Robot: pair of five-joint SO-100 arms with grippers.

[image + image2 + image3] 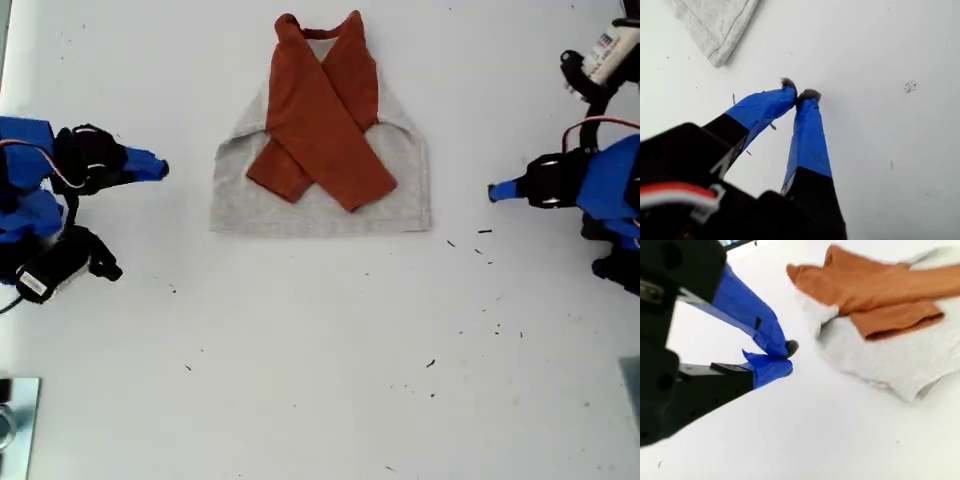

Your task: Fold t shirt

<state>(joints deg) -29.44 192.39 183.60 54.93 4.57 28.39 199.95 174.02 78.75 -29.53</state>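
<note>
While both pairs of fingers sit pressed together on nothing, the shirt lies flat between them, sleeves crossed over its grey body. A hem corner lies just ahead of my first gripper; the shirt's side edge lies just beyond my second gripper. Risk, I judge: pinching only one layer, or dragging along the table, would uncross the sleeves and skew the fold.

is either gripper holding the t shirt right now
No, my first gripper and my second gripper are both closed on nothing, apart from the t shirt.
</note>
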